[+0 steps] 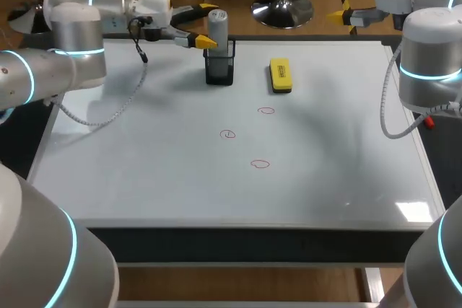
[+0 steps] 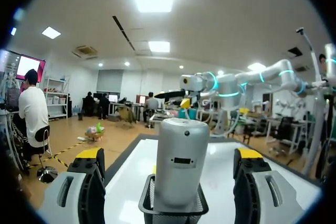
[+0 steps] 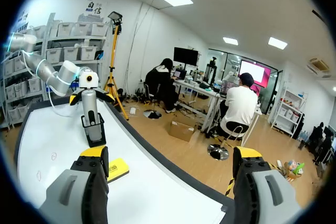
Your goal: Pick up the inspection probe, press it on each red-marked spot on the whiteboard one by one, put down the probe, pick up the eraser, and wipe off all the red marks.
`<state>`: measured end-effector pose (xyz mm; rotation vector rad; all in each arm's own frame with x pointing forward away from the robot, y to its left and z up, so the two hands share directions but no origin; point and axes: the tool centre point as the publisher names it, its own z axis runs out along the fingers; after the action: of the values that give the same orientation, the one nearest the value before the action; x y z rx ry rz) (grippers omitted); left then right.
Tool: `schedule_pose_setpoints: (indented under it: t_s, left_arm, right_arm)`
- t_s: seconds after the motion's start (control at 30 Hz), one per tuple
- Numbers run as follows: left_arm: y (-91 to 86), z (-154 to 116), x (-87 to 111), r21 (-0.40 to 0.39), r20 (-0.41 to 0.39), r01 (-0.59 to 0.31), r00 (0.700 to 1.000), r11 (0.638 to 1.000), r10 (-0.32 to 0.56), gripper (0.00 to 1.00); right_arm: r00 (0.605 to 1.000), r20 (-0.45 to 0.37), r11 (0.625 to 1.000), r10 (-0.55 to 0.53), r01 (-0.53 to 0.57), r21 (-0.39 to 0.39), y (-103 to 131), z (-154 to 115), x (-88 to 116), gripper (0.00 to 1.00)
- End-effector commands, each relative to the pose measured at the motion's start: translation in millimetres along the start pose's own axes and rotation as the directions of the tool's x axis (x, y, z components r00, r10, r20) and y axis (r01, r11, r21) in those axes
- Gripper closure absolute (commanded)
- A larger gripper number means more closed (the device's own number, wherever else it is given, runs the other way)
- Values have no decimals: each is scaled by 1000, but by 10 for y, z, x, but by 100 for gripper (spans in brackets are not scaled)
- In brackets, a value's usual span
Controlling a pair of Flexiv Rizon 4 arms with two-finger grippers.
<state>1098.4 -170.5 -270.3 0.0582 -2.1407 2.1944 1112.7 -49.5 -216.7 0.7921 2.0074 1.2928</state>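
The grey cylindrical inspection probe [image 1: 218, 25] stands upright in a black mesh holder [image 1: 219, 68] at the far middle of the whiteboard [image 1: 144, 156]. My left gripper [image 1: 206, 28] comes in level from the left and is open. In the left wrist view the probe [image 2: 181, 161] stands between its fingers [image 2: 89, 182], touching neither. The yellow eraser [image 1: 280, 75] lies to the right of the holder. Three red marks [image 1: 266, 111], [image 1: 228, 134], [image 1: 260, 164] are drawn mid-board. My right gripper [image 3: 170, 153] is open and empty off the board's far right edge, facing the eraser [image 3: 118, 167] and the probe [image 3: 90, 109].
My right arm [image 1: 431, 63] stands over the board's right edge, my left arm [image 1: 68, 48] over its far left corner, with a cable [image 1: 115, 110] hanging down to the board. The near half of the whiteboard holds only the marks.
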Motion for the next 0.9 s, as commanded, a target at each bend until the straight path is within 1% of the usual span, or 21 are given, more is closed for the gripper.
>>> schedule_pose_setpoints:
  t_s: [0.03, 0.17, 0.63, 0.9]
  left_arm:
    - [-15, 97, 70, -3, 41, -7, 999, 1000, 7, 0]
    - [-14, 168, 92, -5, 71, -12, 997, 1000, 12, 0]
    - [-3, 257, 112, -2, 90, -11, 996, 1000, 11, 0]
    - [9, 264, 113, -9, 82, -14, 997, 1000, 14, 0]
  right_arm:
    - [1000, -1, 1000, 0, 0, 1, 0, 3, -5, 0]
    - [1000, -1, 1000, 0, 0, 1, 0, 3, -5, 0]
    - [1000, -1, 1000, 0, 0, 1, 0, 3, -5, 0]
    - [1000, -1, 1000, 0, 0, 1, 0, 3, -5, 0]
